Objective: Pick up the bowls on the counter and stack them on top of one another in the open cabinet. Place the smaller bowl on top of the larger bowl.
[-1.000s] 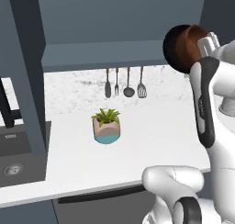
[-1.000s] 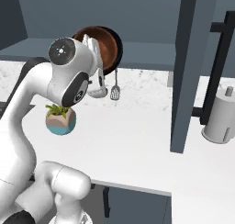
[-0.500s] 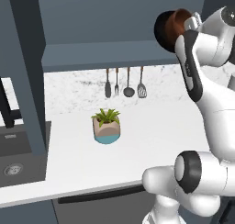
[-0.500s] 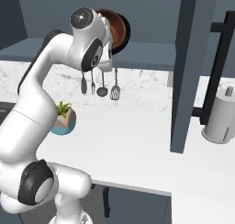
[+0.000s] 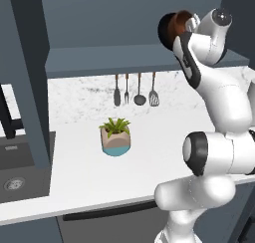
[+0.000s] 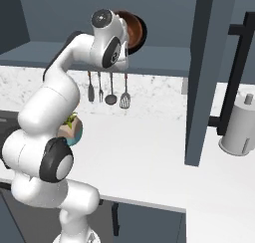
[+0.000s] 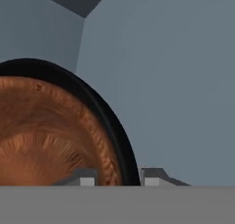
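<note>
claw: the claw (image 7: 117,176) is clamped on the rim of the bowl, one fingertip (image 7: 82,177) on the brown inside, the other outside the black rim
grip point: the rim wall is pinched; a rim hold at one side leaves the load hanging off-centre
bowl: the bowl (image 7: 41,136) is brown inside and black outside (image 7: 110,122), its ribbed wood-like inside facing the hand camera
black outside: glossy and probably slick, stiff, likely to chip if knocked on the cabinet edge
weight: one bowl judged moderately heavy for a rim pinch; it could swivel or slide between the fingers
position: the bowl is held high, in front of the open cabinet (image 5: 124,23), above its shelf (image 5: 119,55) and well above the tabletop (image 5: 84,172)
from the right: the bowl shows tilted behind the wrist, opening toward the arm
below the cabinet: the plant pot (image 5: 115,137) stands on the tabletop, hanging utensils (image 5: 134,90) on the wall behind it
hidden: the wrist covers part of the bowl in both base views; the finger contact and how deep the rim sits between them are cut off at the bottom of the hand view
unclear: whether the bowl has passed the cabinet's front edge I cannot tell
</note>
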